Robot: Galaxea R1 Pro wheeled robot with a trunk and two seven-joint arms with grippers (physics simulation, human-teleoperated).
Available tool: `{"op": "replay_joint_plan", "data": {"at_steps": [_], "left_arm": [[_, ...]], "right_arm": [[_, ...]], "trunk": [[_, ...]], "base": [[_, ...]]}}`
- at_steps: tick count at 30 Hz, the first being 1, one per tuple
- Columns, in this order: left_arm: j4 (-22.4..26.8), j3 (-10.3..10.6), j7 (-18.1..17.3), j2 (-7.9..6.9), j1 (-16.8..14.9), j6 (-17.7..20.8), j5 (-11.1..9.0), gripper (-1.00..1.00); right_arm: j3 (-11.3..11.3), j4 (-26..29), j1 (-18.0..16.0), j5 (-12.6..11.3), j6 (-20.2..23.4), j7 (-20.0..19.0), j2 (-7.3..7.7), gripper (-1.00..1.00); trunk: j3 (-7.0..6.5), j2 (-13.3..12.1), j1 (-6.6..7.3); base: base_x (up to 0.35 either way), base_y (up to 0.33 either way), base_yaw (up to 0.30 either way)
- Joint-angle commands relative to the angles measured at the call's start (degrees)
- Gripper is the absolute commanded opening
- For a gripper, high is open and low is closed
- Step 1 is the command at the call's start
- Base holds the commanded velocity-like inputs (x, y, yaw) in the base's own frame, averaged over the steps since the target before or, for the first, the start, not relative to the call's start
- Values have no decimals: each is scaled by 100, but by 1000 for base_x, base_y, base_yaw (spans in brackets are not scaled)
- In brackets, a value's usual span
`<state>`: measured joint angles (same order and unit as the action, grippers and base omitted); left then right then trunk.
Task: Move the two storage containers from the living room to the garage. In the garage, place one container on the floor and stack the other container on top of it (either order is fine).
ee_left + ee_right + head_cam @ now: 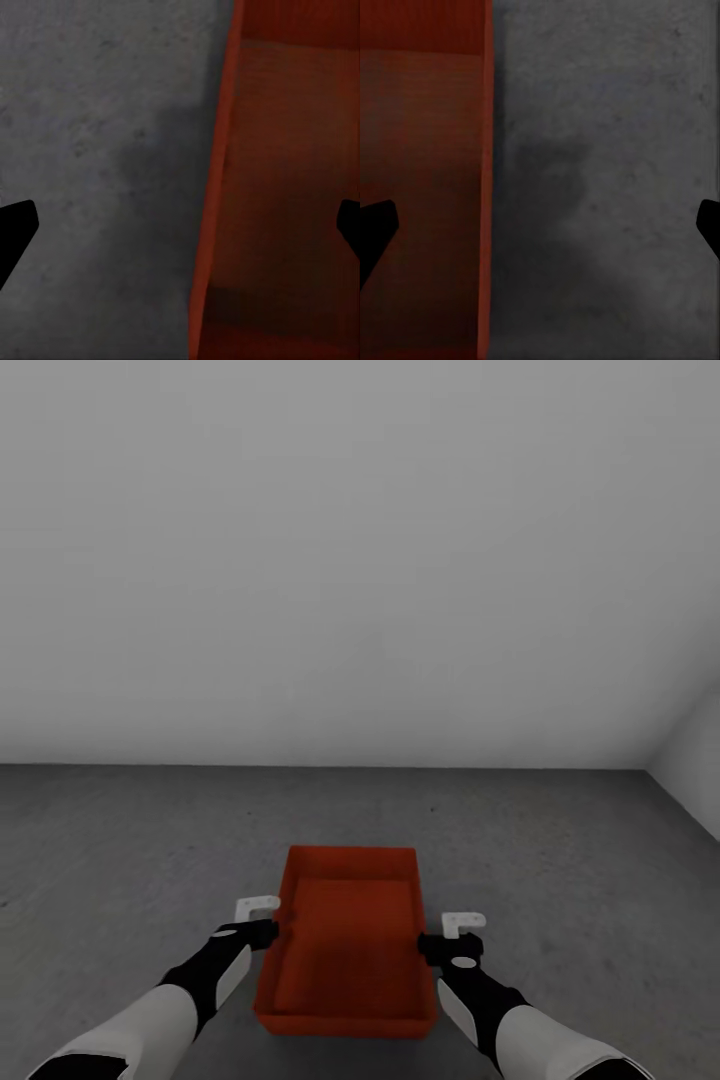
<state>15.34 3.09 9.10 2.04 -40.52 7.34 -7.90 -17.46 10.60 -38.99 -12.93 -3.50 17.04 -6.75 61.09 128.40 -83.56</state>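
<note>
Both grippers open astride container (pixel 345 950), prob. floor (pixel 120 840).

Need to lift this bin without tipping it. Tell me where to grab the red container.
Take the storage container by its two long side walls, one tool per wall, coming down from above. The walls are thin and upright and the top is open, so each open tool, left and right, can straddle a rim at mid-length, keeping it level.
</note>
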Motion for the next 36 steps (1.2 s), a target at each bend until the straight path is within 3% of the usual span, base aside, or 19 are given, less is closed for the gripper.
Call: {"op": "replay_joint_plan", "data": {"at_steps": [1, 21, 31, 36], "left_arm": [[13, 34, 32, -2, 0, 31, -58, 100], [21, 18, 32, -9, 0, 31, -62, 100], [19, 16, 32, -10, 0, 31, -62, 100], [20, 16, 31, -10, 0, 31, -62, 100]], "right_arm": [[-46, -6, -4, -62, -21, 24, 2, 100], [-49, 2, -4, -70, 32, 25, 16, 100], [-75, 30, -4, -45, 10, 9, 430, 100], [-68, 45, -4, -43, 8, -9, 529, 100]], "trunk": [[-14, -40, 23], [-373, -842, 463], [-553, -1243, 682], [-642, -1444, 792]], "base": [[0, 0, 0], [0, 0, 0], [0, 0, 0], [0, 0, 0]]}}
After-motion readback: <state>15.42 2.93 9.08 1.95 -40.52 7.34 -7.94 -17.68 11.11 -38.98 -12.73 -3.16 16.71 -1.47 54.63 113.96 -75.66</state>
